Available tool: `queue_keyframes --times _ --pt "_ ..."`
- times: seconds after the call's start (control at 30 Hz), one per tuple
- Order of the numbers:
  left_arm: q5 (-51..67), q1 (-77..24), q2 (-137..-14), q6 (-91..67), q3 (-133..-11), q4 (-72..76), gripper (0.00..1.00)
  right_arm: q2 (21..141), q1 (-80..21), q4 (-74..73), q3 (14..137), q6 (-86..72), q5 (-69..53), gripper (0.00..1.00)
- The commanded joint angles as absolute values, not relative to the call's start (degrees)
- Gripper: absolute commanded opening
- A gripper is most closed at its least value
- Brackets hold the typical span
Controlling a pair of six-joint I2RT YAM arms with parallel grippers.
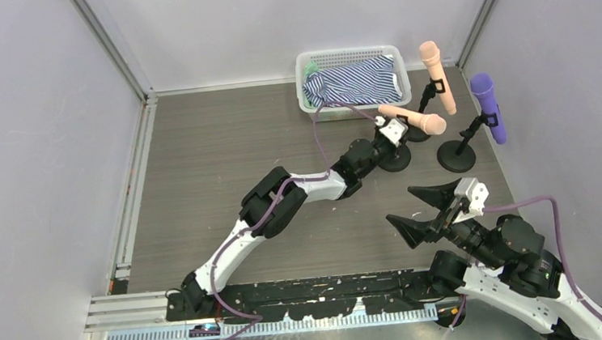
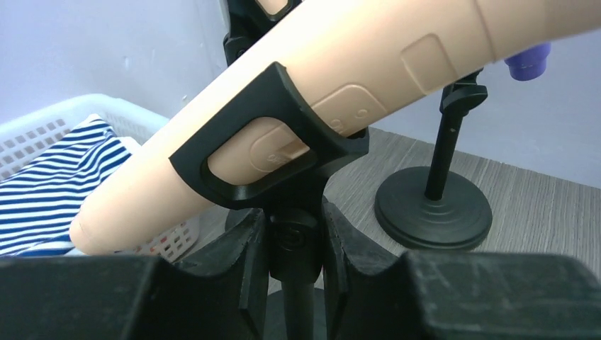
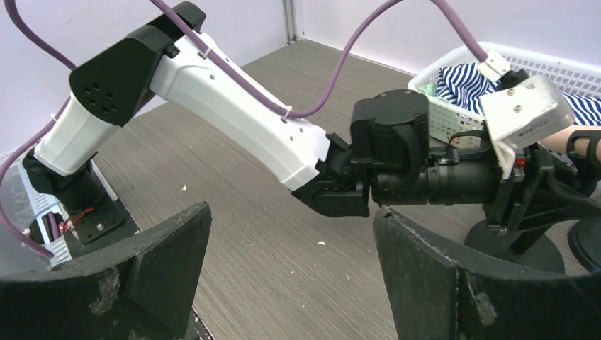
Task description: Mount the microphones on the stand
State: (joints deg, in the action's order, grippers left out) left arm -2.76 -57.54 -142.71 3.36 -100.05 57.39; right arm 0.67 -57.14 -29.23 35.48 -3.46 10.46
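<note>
Three microphones occupy the upper right of the top view. Nearest, a peach microphone [image 1: 413,118] lies almost level in an open-framed black clip [image 2: 248,152], its long axis running left to right, with the rounded head to the right and the tapered tail toward a white lattice basket [image 1: 345,53] of striped cloth [image 1: 356,80]. Its skin is smooth and matte, with raised button outlines. The left fingers [image 2: 241,262] pinch the thin stem of its stand [image 2: 294,244] just below the clip. A second peach microphone [image 1: 437,78] and a purple microphone [image 1: 489,108] are clipped steeply upright, heads up. The right fingers [image 3: 163,262] gape wide, holding nothing, over the wood-grain desk [image 1: 223,144].
</note>
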Motion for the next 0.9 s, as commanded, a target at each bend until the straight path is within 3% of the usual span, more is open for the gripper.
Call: queue_keyframes --times 0.0,0.2,0.4,0.7,0.77,0.87 --pt "2.8 -57.3 -144.1 3.9 -109.9 53.7 0.0 0.8 -57.5 -29.4 37.8 -2.3 10.7 0.89" --pt "3.2 -57.4 -144.4 1.0 -109.1 52.3 0.02 0.7 -57.5 -29.2 37.4 -2.5 11.5 0.9" --pt "1.1 -57.5 -140.6 0.4 -100.9 54.8 0.42 0.7 -57.6 -28.8 36.9 -3.6 12.4 0.9" --pt "0.4 -57.5 -132.1 -2.3 -87.8 57.6 0.87 0.9 -57.6 -29.2 39.0 -3.7 16.4 0.9" --pt "-1.2 -57.6 -128.6 -2.9 -83.3 58.5 0.97 1.3 -57.5 -30.3 40.1 -3.6 17.9 0.9" --pt "-3.8 -58.1 -123.6 -3.8 -75.4 59.8 1.0 2.5 -57.5 -32.5 42.0 -3.9 21.4 0.9"
